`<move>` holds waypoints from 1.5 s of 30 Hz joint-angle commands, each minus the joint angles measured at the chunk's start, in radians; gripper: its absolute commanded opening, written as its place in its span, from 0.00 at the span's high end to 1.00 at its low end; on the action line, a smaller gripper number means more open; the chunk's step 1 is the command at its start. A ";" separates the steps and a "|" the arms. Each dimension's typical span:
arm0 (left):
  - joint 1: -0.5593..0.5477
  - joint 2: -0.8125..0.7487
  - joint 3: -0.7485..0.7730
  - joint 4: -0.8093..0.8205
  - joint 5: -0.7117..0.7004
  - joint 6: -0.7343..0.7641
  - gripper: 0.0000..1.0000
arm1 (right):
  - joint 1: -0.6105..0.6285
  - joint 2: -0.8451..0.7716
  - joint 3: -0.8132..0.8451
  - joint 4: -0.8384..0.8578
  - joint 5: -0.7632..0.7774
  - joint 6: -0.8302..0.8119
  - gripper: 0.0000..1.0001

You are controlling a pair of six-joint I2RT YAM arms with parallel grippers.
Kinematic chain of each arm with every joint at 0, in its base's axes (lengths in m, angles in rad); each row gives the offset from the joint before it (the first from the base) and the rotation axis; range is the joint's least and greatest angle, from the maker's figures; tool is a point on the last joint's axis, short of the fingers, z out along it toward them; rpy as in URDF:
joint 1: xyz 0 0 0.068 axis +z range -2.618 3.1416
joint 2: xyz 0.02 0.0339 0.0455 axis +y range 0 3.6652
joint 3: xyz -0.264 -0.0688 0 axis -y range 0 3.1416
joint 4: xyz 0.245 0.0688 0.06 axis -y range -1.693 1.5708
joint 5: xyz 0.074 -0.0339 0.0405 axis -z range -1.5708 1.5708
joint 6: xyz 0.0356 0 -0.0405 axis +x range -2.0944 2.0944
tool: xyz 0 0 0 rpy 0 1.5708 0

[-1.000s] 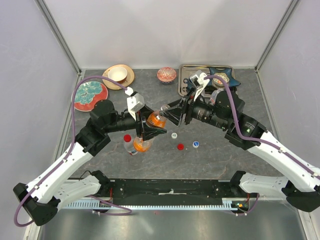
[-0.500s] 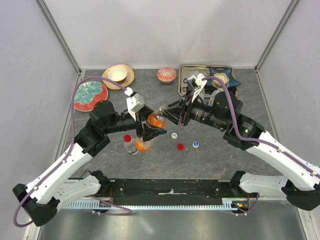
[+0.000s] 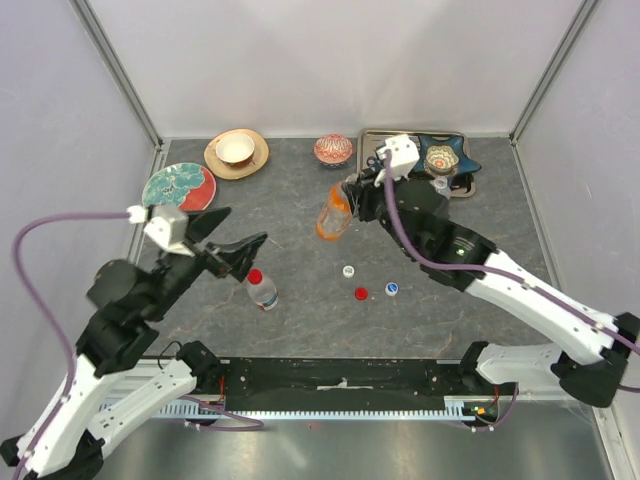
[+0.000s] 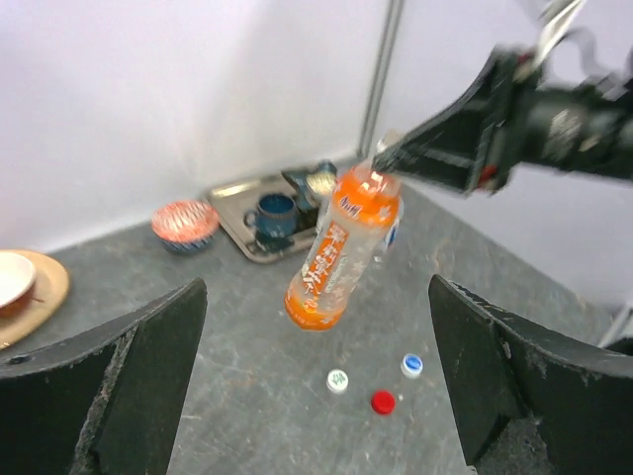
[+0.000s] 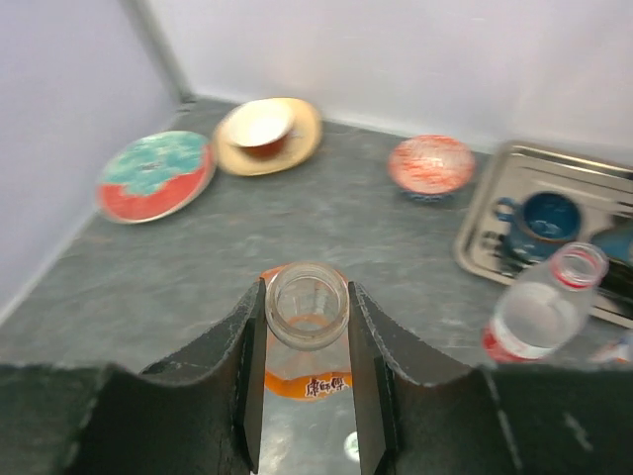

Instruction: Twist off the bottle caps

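Lower the orange bottle [image 3: 335, 211], pinched at its neck by the right gripper [image 5: 307, 309] and tilted just above frame centre (mouth uncapped, so spill-prone), upright onto the table [image 3: 310, 325] before release, holding the left gripper [image 3: 236, 230], spread wide and empty, clear at left.

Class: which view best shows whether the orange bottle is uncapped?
Right wrist: it looks down the open neck of the orange bottle, gripped by the right end effector. Left wrist shows its labelled side; top external, only small.
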 commanded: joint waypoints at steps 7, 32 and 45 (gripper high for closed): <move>0.000 -0.123 -0.065 -0.063 -0.084 0.007 0.01 | -0.075 0.422 0.068 0.317 0.420 -0.185 1.00; 0.000 -0.129 -0.134 -0.042 -0.025 -0.012 0.00 | -0.184 0.609 0.077 0.322 0.326 -0.053 0.89; 0.000 -0.106 -0.137 -0.034 -0.004 -0.033 0.01 | -0.193 0.589 0.120 0.256 0.315 -0.061 0.56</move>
